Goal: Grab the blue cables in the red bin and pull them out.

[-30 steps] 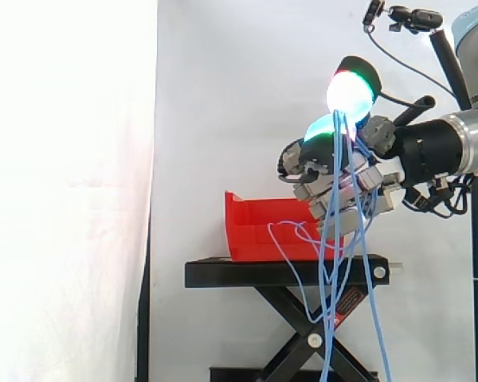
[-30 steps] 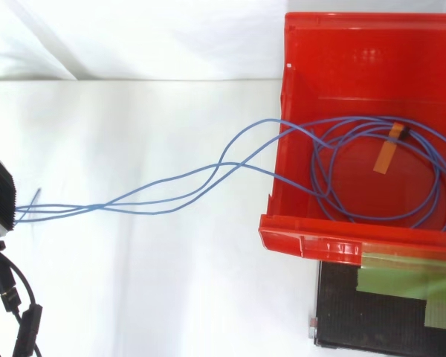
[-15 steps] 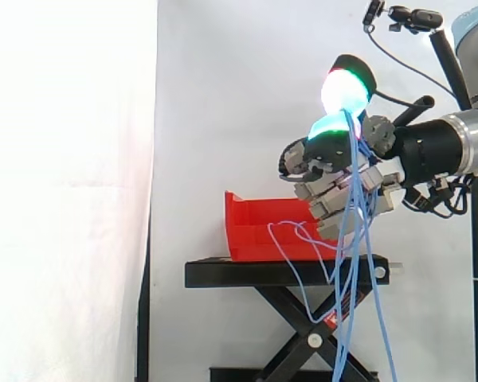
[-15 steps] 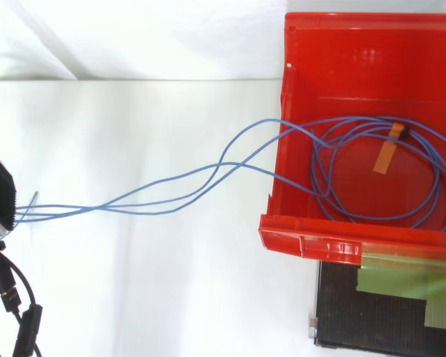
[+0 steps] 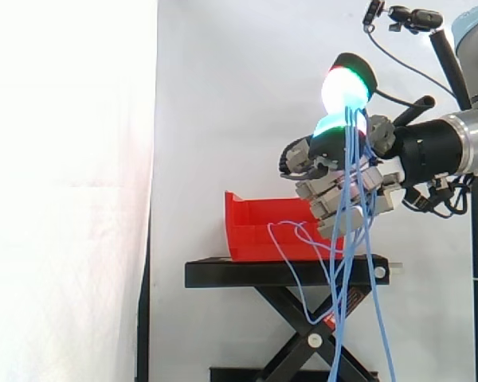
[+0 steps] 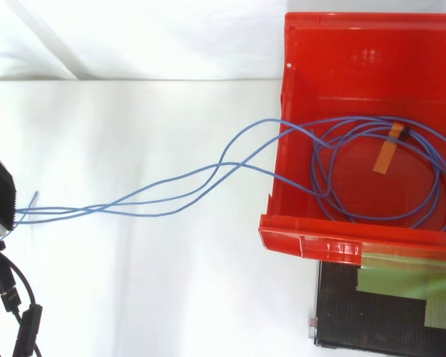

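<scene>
The hand [image 5: 325,193] hangs at about 1 o'clock from the bin [image 5: 255,221], well outside the bin and clear of it. Its fingers are curled, and two glowing fingertips [image 5: 349,89] stand up toward 12 o'clock, closed on the cables [image 6: 224,163]. The strands rise to that pinch and drop from it toward 6 o'clock. They pass in front of the hand and the stand [image 5: 287,274] and run out of the side view at its lower edge. One slack loop sags beside the bin's front wall, toward 7 o'clock from the hand.

Seen from above, the bin sits at 2 to 3 o'clock. Most of the cables lie coiled on its floor, in loose overlapping rings. A strip of orange tape [image 6: 386,155] lies at 12 o'clock on that coil. A few strands climb over the bin's 9 o'clock wall, cross one another just outside it, and stretch toward the 9 o'clock edge of the view, hanging free in the air. The bin's front lip overhangs the stand, which carries a patch of green tape [image 6: 401,286].
</scene>
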